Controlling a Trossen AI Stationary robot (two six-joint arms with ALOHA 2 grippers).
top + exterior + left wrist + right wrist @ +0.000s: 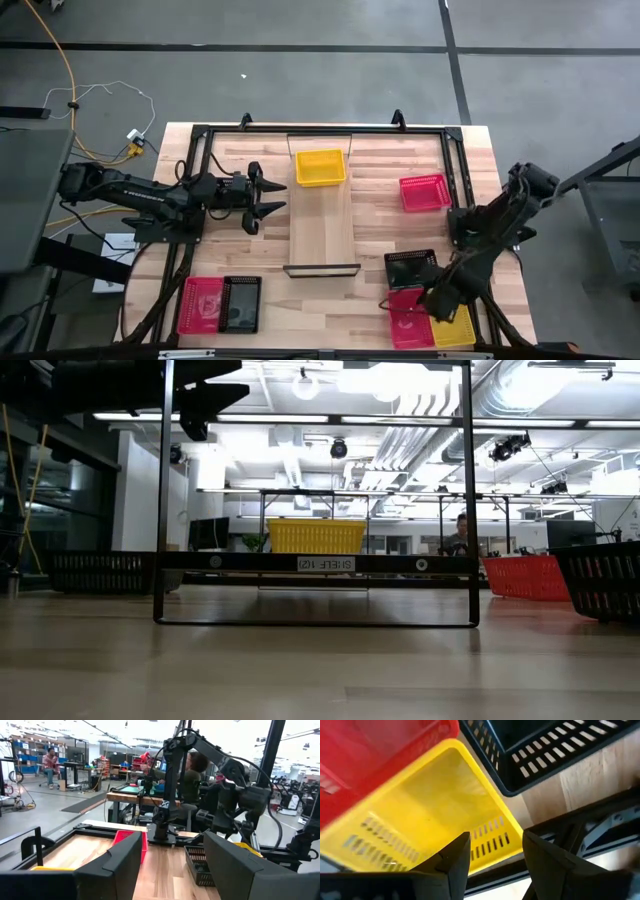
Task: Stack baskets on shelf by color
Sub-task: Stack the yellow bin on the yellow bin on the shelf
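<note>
Yellow stands out first in the high view: one yellow basket (321, 167) sits on the far end of the shelf (322, 225), a pale plank running down the middle of the table (250, 300). It seems to start the yellow stack. The other baskets lie on the tabletop. A red basket (424, 192) rests alone at far right. At near left, a red basket (200, 304) and a black basket (241, 303) sit side by side, touching. At near right, a black basket (410, 268), a red one (408, 318) and a second yellow basket (454, 328) cluster together. The left gripper (268, 199) hovers just left of the shelf, fingers wide and empty, likely waiting. The right gripper (432, 300) hangs over the near-right cluster, probably lining up a pick.

From table height, the low view shows the shelf (318, 563) as a raised board in a dark metal frame, the yellow basket (316, 536) on top. A black basket (98, 571) sits at one side, a red one (524, 576) and another black one (605, 580) at the other.

Looking forward, the left wrist view shows that arm's own fingers (117, 867) spread wide, nothing between them. Beyond are the red basket (131, 843), a black basket (199, 865) and the right arm.

Pointing down, the right wrist view shows the yellow basket (427, 817) directly below, wedged between red (370, 755) and black (545, 745) neighbours. The fingers (455, 857) stand fairly wide, straddling its near wall without gripping yet.
</note>
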